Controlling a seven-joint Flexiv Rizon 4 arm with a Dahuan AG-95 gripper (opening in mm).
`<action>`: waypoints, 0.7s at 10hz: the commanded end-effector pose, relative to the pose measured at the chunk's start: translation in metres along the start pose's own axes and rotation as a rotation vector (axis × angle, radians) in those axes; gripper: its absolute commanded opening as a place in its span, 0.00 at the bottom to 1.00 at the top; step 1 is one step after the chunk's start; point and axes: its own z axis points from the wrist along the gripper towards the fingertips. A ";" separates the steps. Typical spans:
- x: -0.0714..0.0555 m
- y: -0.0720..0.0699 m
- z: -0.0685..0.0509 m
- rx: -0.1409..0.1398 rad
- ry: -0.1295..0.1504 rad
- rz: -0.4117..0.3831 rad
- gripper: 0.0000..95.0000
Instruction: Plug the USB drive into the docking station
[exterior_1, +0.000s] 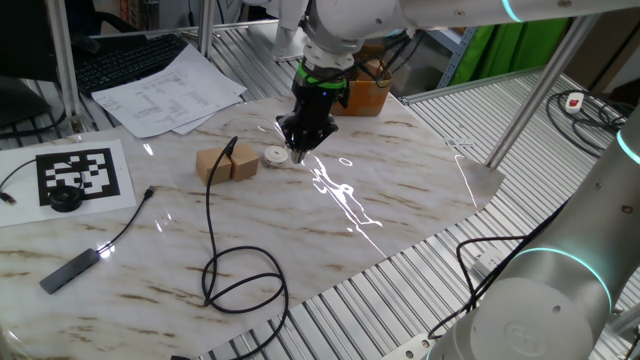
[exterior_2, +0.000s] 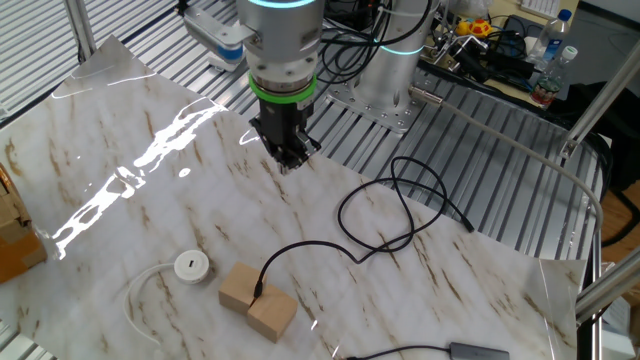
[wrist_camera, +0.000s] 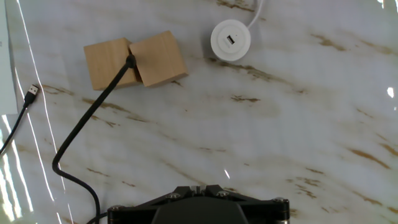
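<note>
The USB drive's small black plug tip sits wedged between two tan blocks, and its long black cable loops away across the table. The plug also shows in one fixed view and in the other fixed view. The docking station is a small white disc with a slot, lying right of the blocks. My gripper hovers above the marble table, apart from both. Its fingers are together and hold nothing.
A dark flat stick on a thin cable lies near the front left, and its free plug rests left of the blocks. A black puck sits on a marker sheet. Papers and a brown box lie behind.
</note>
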 end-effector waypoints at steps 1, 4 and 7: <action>0.001 0.000 0.001 -0.001 0.002 0.003 0.00; 0.001 0.000 0.001 -0.003 -0.003 0.016 0.00; 0.001 0.000 0.001 -0.006 -0.007 0.009 0.00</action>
